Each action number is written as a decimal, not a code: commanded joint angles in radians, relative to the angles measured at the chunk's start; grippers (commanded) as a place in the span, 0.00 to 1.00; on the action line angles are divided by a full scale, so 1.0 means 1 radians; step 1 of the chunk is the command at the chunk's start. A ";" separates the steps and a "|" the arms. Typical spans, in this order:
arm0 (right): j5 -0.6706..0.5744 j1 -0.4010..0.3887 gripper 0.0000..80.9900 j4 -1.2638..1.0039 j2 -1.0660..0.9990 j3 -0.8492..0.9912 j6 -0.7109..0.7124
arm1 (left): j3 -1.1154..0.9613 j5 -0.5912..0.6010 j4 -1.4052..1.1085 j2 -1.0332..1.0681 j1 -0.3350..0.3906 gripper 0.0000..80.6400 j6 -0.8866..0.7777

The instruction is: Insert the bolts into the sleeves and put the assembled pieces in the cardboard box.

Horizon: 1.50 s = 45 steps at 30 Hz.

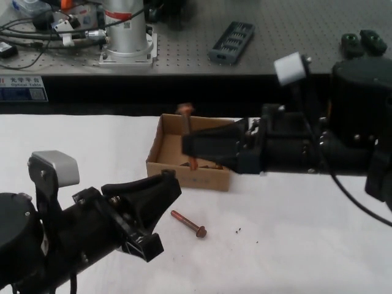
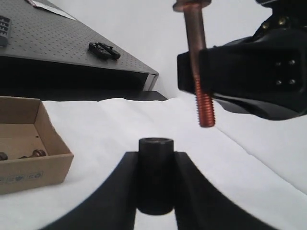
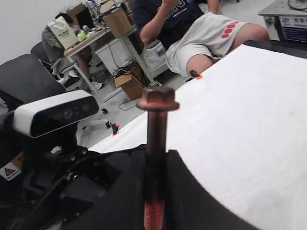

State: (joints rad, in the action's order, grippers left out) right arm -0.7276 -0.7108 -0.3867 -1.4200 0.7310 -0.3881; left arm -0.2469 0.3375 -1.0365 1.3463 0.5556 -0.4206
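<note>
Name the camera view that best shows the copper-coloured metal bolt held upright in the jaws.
Left wrist view: the copper-coloured metal bolt shows head, shank and threaded tip, near the black cylindrical sleeve. Right wrist view gives its hexagonal head and upper shank; high view, small parts above and below the jaws.

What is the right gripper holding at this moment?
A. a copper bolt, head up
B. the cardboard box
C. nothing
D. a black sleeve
A: the right gripper is shut on the copper bolt, hex head on top and threaded end pointing down; the black sleeve sits in the left gripper.
</note>
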 commanded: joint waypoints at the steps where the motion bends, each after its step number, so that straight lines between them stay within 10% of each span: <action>1: 0.015 -0.005 0.05 -0.025 0.001 0.003 0.000 | 0.004 0.016 -0.039 -0.012 -0.002 0.05 -0.038; 45: -0.083 -0.049 0.05 -0.017 0.001 0.003 -0.032 | 0.115 0.236 -0.222 -0.014 -0.002 0.05 -0.095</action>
State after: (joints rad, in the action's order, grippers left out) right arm -0.7936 -0.7541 -0.3935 -1.4200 0.7310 -0.4180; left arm -0.1292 0.5608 -1.2453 1.3451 0.5556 -0.4999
